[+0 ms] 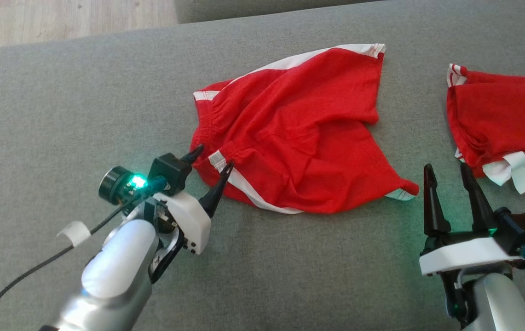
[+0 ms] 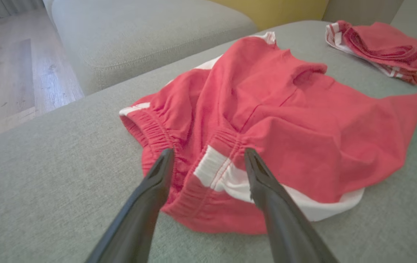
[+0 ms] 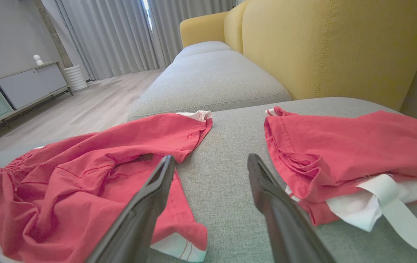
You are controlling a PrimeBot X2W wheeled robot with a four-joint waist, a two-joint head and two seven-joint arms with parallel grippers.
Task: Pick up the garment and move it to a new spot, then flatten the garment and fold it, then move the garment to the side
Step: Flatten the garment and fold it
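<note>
On one grey cushion (image 1: 60,92), two red garments (image 1: 299,133) (image 1: 506,115), beside them two spread tools (image 1: 215,156) (image 1: 446,166).

Figure: layout on the seat cushion (image 1: 60,115), from the robot's side. The garment (image 1: 299,133) lay near the middle of the cushion. A second garment (image 1: 501,110) lay on the same cushion to its right, well apart, with bare cushion between the two. The left gripper (image 1: 215,156) stood at the garment's near left edge, both fingertips over the cloth. The right gripper (image 1: 446,168) stood over the cushion before the gap between the garments, just right of the garment's near right corner. Behind the cushion lay a further seat section (image 1: 253,7), with floor (image 1: 60,18) to its left. A backrest (image 3: 340,44) rose behind the second garment.
</note>
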